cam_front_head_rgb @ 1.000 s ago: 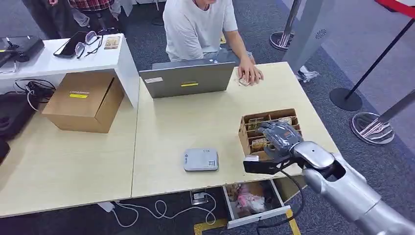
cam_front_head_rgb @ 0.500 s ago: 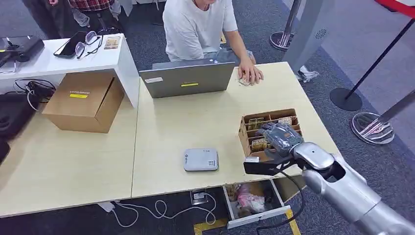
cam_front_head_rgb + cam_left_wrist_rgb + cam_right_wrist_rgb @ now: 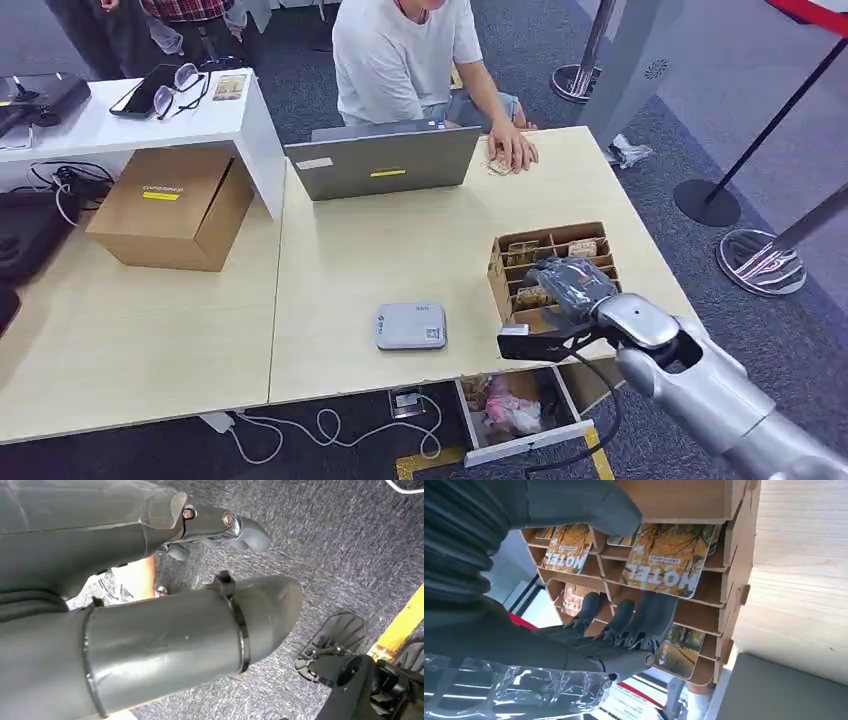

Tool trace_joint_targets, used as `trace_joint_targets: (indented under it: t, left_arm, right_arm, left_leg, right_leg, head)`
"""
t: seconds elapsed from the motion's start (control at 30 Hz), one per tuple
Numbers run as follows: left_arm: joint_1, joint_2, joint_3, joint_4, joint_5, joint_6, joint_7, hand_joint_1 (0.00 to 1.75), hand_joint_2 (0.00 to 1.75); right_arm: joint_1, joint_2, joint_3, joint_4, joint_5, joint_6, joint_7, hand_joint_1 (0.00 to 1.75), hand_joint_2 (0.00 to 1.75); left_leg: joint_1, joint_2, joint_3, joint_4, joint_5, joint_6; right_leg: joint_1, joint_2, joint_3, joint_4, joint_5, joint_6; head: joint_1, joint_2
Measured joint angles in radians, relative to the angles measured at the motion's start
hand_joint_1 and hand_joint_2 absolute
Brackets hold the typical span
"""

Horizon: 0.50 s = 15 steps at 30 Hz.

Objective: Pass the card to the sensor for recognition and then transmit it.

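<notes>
Now my right hand reaches into the cardboard card box on the tabletop, beside the grey sensor.

From my remote station I see the fingers spread down into the box's slots, the thumb resting above a "HOTEL" card that stands in its compartment; I cannot tell whether they have hold of it. More cards fill neighbouring slots. The sensor lies flat, apart from the box toward my left side. Beyond the box, a person sits behind a laptop, one hand on the tabletop. My left hand hangs over grey carpet, holding nothing I can see.
</notes>
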Motion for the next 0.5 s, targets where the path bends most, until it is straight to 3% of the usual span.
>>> trace_joint_targets:
  t: [0.5]
  left_arm:
    - [-0.007,0.0,-0.001,0.01,0.001,-0.001,0.0,0.0,0.0]
  right_arm:
    - [-0.016,0.001,0.016,0.016,0.0,0.0,-0.001,0.84,1.75]
  left_leg:
    - [0.0,0.0,0.0,0.0,0.0,0.0]
  right_leg:
    - [0.0,0.0,0.0,0.0,0.0,0.0]
  head:
    - [0.0,0.0]
